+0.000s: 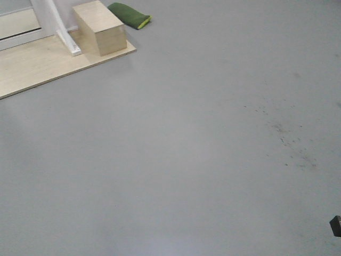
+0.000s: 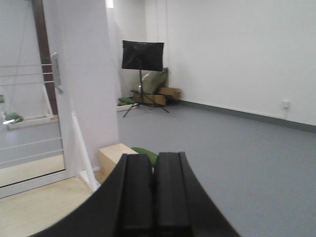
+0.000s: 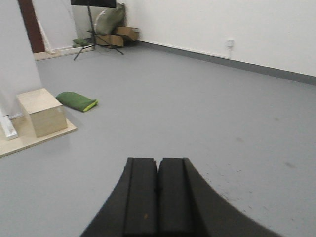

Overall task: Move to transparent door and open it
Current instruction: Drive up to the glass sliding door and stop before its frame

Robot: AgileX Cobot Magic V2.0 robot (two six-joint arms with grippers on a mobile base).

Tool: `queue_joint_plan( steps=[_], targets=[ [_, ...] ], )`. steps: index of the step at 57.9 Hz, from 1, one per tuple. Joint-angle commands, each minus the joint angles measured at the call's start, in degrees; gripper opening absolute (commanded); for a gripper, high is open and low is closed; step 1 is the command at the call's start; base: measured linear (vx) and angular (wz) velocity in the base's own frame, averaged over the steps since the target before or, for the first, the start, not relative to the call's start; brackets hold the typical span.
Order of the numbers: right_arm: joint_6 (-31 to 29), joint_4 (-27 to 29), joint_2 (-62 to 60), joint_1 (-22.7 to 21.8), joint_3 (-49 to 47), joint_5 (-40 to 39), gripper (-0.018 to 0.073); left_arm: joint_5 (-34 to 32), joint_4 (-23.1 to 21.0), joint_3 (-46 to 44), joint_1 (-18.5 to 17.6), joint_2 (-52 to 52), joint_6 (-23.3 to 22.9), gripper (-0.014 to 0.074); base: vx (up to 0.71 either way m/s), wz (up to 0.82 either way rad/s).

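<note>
Grey floor (image 1: 186, 149) stretches beneath left end effector (image 2: 154, 197) and right end effector (image 3: 158, 197), both clamped empty, apparently level.

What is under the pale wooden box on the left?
The wooden box stands on a pale wooden platform that lies on the grey floor. The box covers the platform directly beneath it, so nothing between them can be seen.

Grey floor (image 1: 213, 133) meets white walls (image 2: 237, 49), wooden platform (image 1: 101, 29).
</note>
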Motion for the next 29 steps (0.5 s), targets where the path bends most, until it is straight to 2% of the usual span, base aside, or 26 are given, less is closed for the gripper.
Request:
queue_joint_plan(
  steps=[1, 29],
  targets=[
    [-0.31, -0.15, -0.92, -0.22, 0.29, -4.74, -0.0009, -4.77, -0.34, 0.9, -0.34, -0.85, -0.2, -0.0006, 0.56, 0.66],
    [-0.31, -0.15, -0.92, -0.22, 0.29, -4.69, -0.0009, -4.77, -0.34, 0.9, -0.34, -0.85, -0.2, -0.0006, 0.55, 0.61]
  ],
)
